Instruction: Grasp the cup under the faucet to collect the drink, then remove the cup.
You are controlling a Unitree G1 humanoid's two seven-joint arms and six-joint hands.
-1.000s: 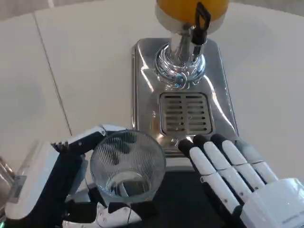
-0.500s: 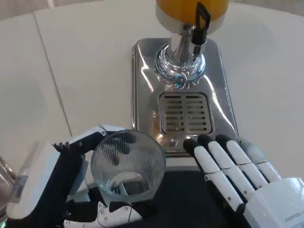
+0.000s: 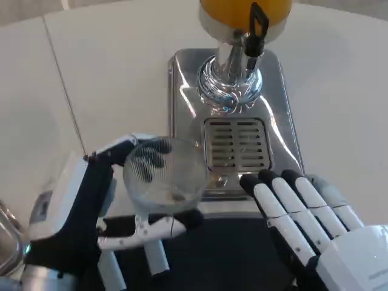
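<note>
1. The left hand (image 3: 91,212) is gripping the cup (image 3: 165,174) at the near left, fingers wrapped around its ribbed wall from both sides. The cup is sitting clear of the bench (image 3: 109,79), at the near left corner of the base (image 3: 182,121), with its rim overlapping that corner. It is not yet under the faucet.

2. The right hand (image 3: 315,224) is holding nothing, fingers straight and slightly apart, tips hovering above the near edge of the base, just beside the grille (image 3: 237,145).

3. Risk: the cup is clear glass, so it could be slipping in the grip if the fingers loosen while carrying it forward.

4. Risk: the cup is travelling close to the base's raised edge; a low approach could knock its bottom against the metal and tip it.

5. Risk: the right hand's fingertips are hovering near the path to the grille, so the two hands could be colliding there.

6. Risk: if the cup stops short of the faucet (image 3: 257,27), the orange drink would be falling onto the grille, not into the cup.

7. Count, near to far: two hands, one cup, one base with one grille, one chrome column (image 3: 229,79), one faucet with a black lever, one tank (image 3: 227,12) of orange drink.
</note>
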